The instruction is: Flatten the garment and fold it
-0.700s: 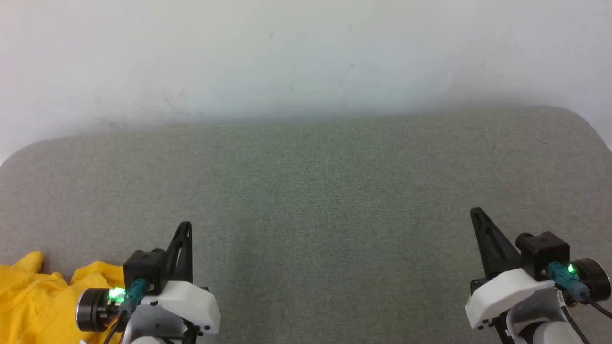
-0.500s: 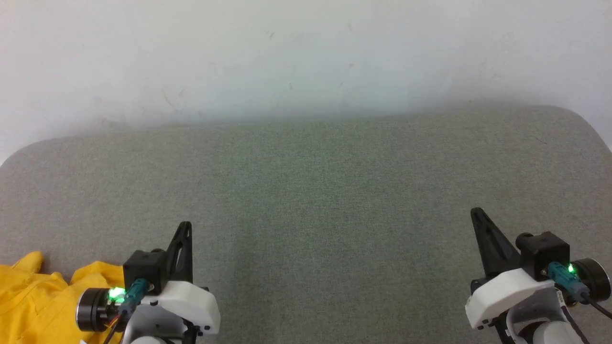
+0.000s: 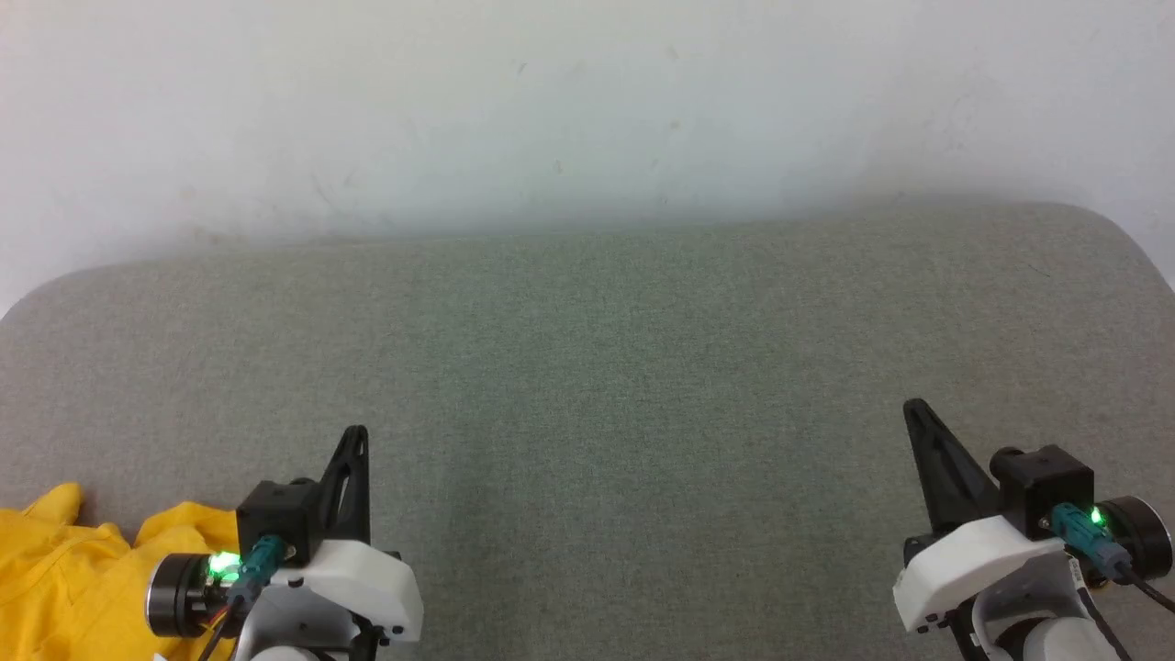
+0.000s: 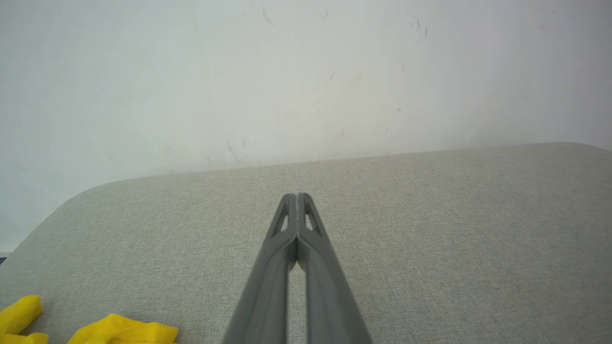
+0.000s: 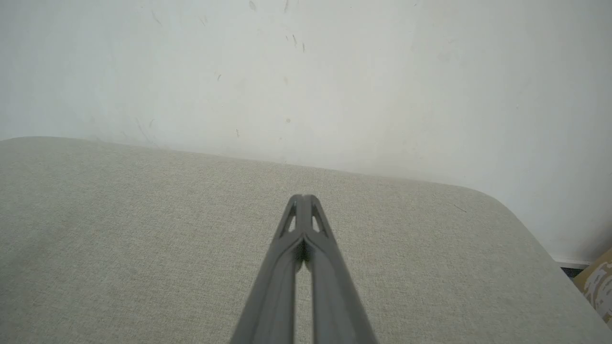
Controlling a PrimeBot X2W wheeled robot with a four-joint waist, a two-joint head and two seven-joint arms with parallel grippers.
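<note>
1. Lying bunched at the near left corner of the grey surface (image 3: 587,367), the garment (image 3: 55,578) shows as a crumpled heap of plain yellow cloth, partly cut off by the head view's edge; no print is visible on the part that shows; the left wrist view catches two yellow folds of it (image 4: 124,329) at its lower left.
2. The left gripper (image 3: 356,441) stands just beside the heap, on its right; its fingers are pressed together with nothing between them (image 4: 297,198); whether the wrist housing touches the cloth cannot be told.
3. The right gripper (image 3: 916,410) stands well apart from the garment, at the near right; its fingers are likewise pressed together and hold nothing (image 5: 303,198).
4. Beyond both lies the grey surface, with a pale scuffed wall (image 3: 587,110) behind it.
5. Change over the last moment: none found; garment, both grippers and the view itself sit exactly as before.
6. Finding: the work has not begun; flattening and folding are both outstanding.
7. Judgement: the left gripper must spread and reach left into the heap; the cloth likely needs dragging to mid-surface; a pinch may catch several layers.
</note>
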